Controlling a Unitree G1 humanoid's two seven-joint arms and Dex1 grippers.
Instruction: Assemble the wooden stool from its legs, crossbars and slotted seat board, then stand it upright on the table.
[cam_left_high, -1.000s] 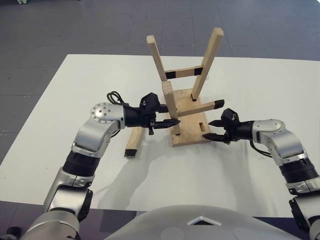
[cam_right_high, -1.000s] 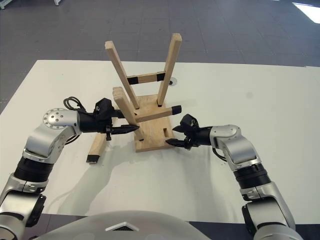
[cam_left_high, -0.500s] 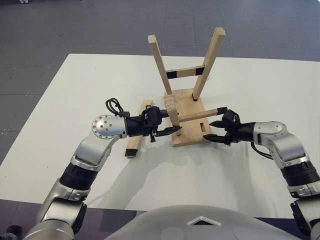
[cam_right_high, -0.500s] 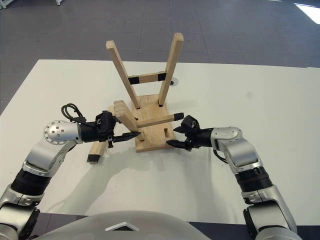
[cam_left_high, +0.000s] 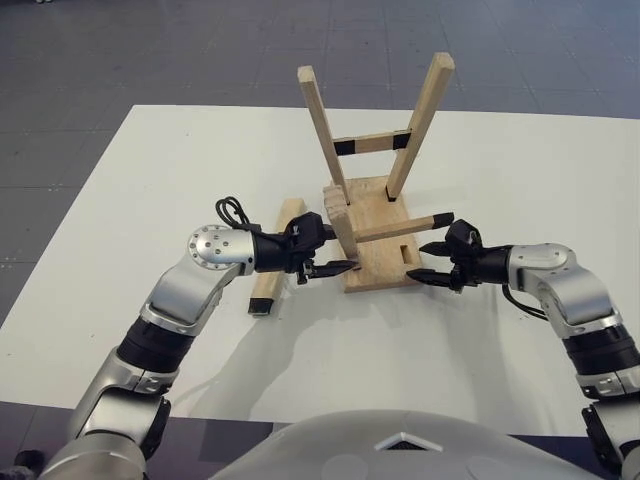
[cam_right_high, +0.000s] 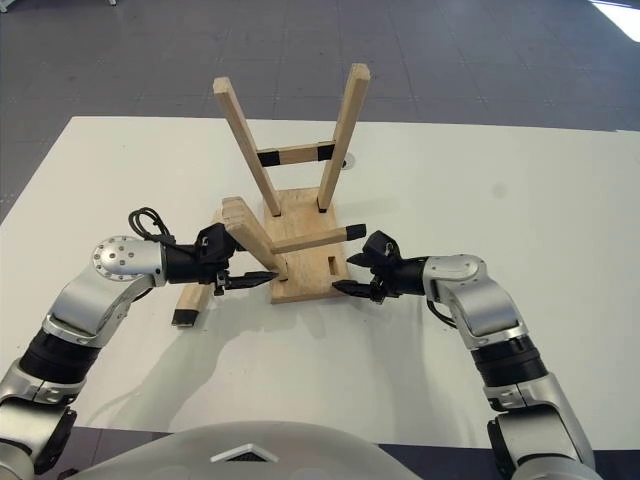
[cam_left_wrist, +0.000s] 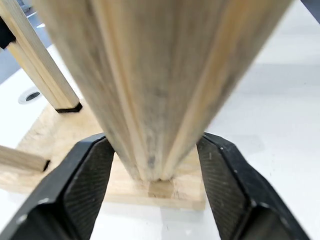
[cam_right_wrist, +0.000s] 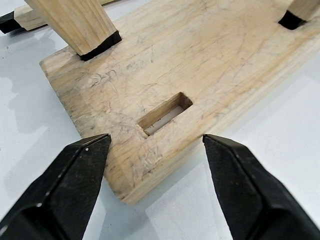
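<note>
At seat board (cam_left_high: 376, 268) near slot, leg (cam_left_high: 340, 212) between left hand's opening fingers, right hand (cam_left_high: 420, 260) released, straddling board's edge.

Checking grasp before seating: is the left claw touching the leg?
Not touching. In the left wrist view the left claw is opening around the leg, pads not flush against it.

Both arms wore smooth silver-grey shells, broken at the joints by black ribbed bands (cam_left_high: 150, 338). The left arm (cam_left_high: 180, 295) carried a round silver disc (cam_left_high: 211, 246) dotted with small holes, and a thin black cable (cam_left_high: 228, 209) looped out just beyond it. The right arm (cam_left_high: 565, 290) had a second black cable (cam_left_high: 520, 303) curving beneath its shell. Each arm ended in a black block with two tapering black fingers. The left hand (cam_left_high: 335, 255) had finely cross-hatched pads (cam_left_wrist: 92, 180), while the right hand (cam_left_high: 418, 260) showed plain matte wedge-shaped fingers (cam_right_wrist: 70, 180).
</note>
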